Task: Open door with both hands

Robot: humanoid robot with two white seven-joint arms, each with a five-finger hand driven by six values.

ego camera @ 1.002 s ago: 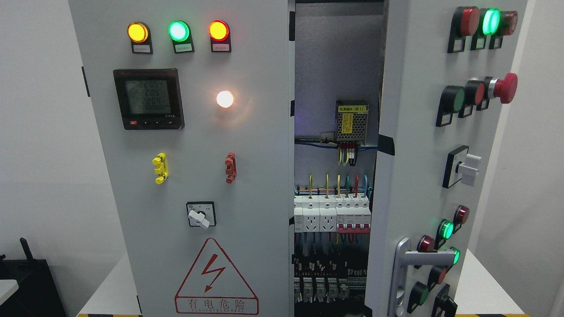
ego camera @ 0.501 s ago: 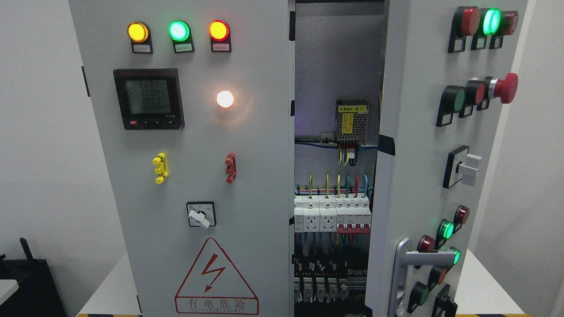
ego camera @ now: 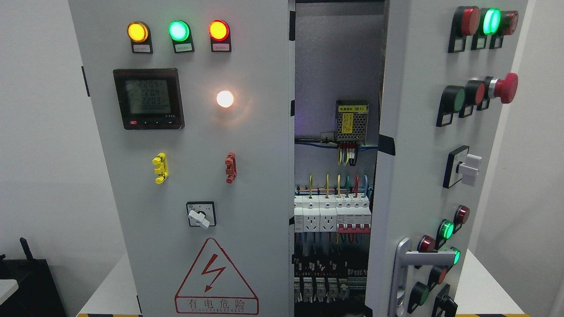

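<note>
A grey electrical cabinet fills the head view. Its right door (ego camera: 423,176) stands swung partly outward, carrying lamps, push buttons and a silver lever handle (ego camera: 407,268) near its lower left edge. The left door (ego camera: 198,176) sits flush, with four lit lamps, a digital meter (ego camera: 148,98), a rotary switch and a red lightning warning triangle. Through the gap between the doors I see the interior (ego camera: 337,176): a small power supply, coloured wires and rows of white breakers. Neither of my hands or arms shows anywhere.
The cabinet stands on a white table (ego camera: 105,290) with a yellow-black striped front edge. A dark object (ego camera: 26,281) sits at the lower left. Plain pale walls flank the cabinet on both sides.
Only the meter's digits flicker; the doors and everything else stay still.
</note>
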